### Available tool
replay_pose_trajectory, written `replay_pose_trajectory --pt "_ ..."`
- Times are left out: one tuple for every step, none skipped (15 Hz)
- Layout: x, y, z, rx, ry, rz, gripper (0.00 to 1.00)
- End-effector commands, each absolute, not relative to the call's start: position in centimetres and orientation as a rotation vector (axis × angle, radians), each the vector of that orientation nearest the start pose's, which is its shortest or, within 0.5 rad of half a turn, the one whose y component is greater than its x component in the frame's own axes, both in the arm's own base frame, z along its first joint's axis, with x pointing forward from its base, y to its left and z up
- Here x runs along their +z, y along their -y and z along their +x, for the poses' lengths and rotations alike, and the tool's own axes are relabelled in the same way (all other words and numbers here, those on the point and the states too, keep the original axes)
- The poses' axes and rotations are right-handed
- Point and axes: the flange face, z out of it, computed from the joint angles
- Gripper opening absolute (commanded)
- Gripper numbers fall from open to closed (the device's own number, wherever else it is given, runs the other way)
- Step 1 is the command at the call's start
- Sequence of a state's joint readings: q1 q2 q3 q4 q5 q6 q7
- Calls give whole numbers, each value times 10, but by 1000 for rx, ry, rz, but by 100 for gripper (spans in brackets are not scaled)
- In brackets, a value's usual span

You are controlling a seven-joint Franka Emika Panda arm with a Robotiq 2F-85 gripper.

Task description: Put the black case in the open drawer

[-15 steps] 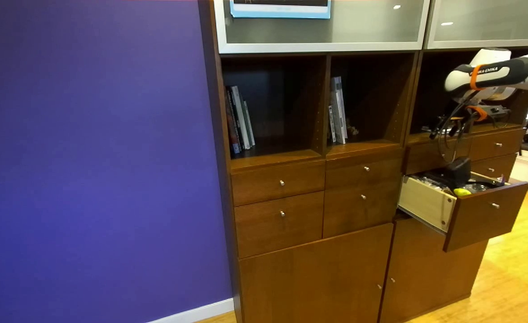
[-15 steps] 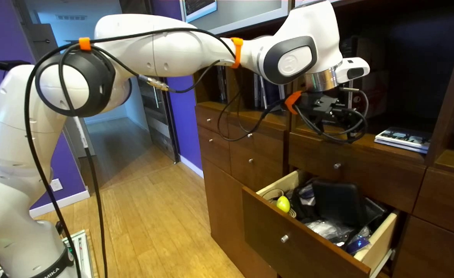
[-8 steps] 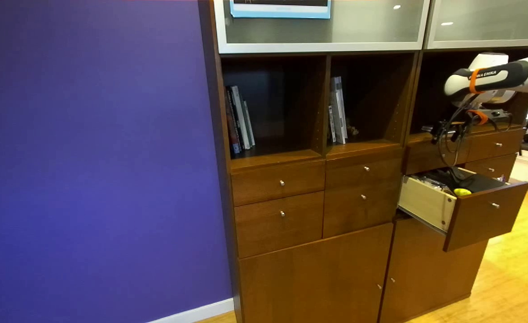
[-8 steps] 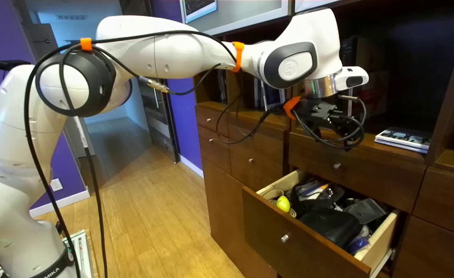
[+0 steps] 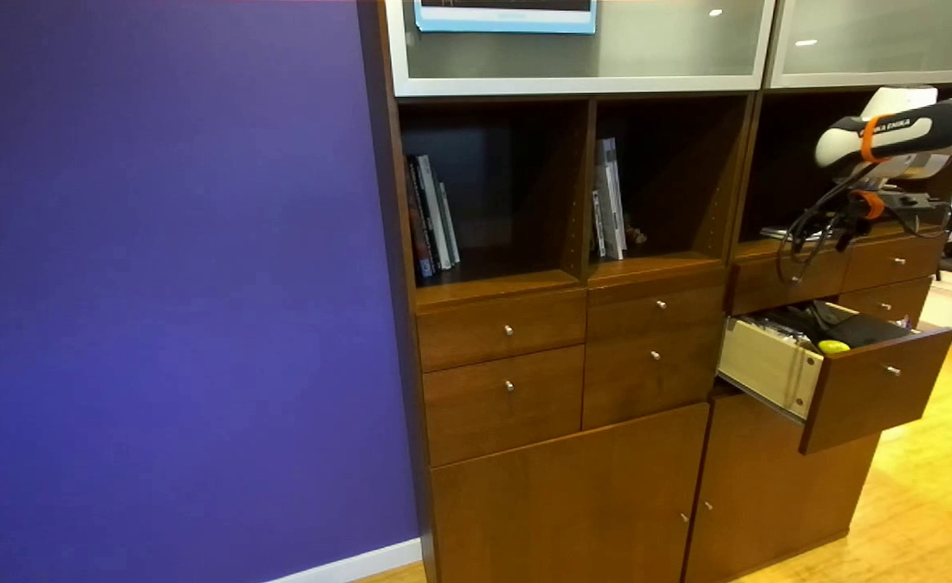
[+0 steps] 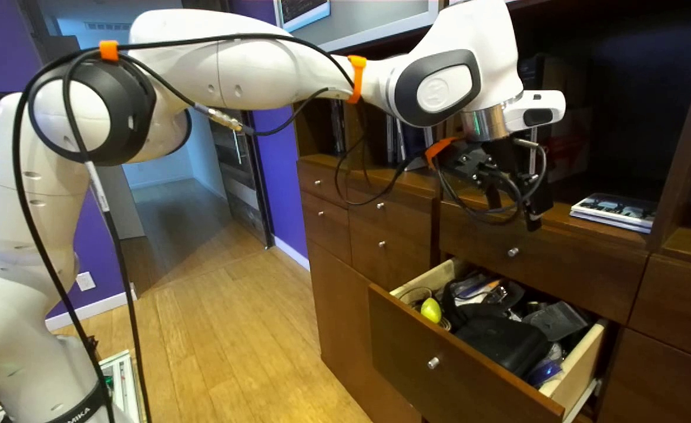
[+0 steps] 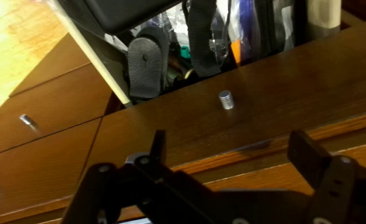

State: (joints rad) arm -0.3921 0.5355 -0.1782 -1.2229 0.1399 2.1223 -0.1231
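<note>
While the open drawer [image 5: 879,398] juts out at the right of the frame in an exterior view, its front hides part of what lies inside; a yellow thing [image 5: 834,346] shows at the corner. In an exterior view, the black case [image 6: 501,342] lies at the lower right, inside the drawer just behind the front, and the arm [image 6: 251,76] reaches across higher up, apart from it. Placing looks done, so the step in hand is probably a clean retreat. In the wrist view, the end effector [image 7: 228,141] stands spread, nothing between its fingers; what seems the case's corner shows at the top, left of middle, near a strap [image 7: 202,40]. Doing this well would mean rising slowly, fingers apart, away from strap and metal knob [image 7: 226,100], so nothing snags and drags the case out.
</note>
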Motion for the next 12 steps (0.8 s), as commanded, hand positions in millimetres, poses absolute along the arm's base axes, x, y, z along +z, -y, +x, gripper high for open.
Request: replay_pose_trajectory --pt "518 377 609 -625 -1025 -3058 100" --pt "516 382 600 -646 -1102 -3058 100" --pt "512 386 591 -653 -1195 -3050 100" --pt "507 389 585 -671 -1273 -3045 100" --pt "499 392 579 -675 -1361 -3032 100" --pt "489 394 576 -710 -1444 -2995 100" --pt "480 395 573 -755 -1518 -2963 100" --pt "467 396 571 -801 -1589 -2923 100" --pt "452 396 569 -789 -1686 -2862 100" --pt "469 405 581 -759 -1560 -2937 100" --pt "457 403 579 -760 -1613 -2908 100" --pt "449 402 577 -756 -1640 -2891 100"
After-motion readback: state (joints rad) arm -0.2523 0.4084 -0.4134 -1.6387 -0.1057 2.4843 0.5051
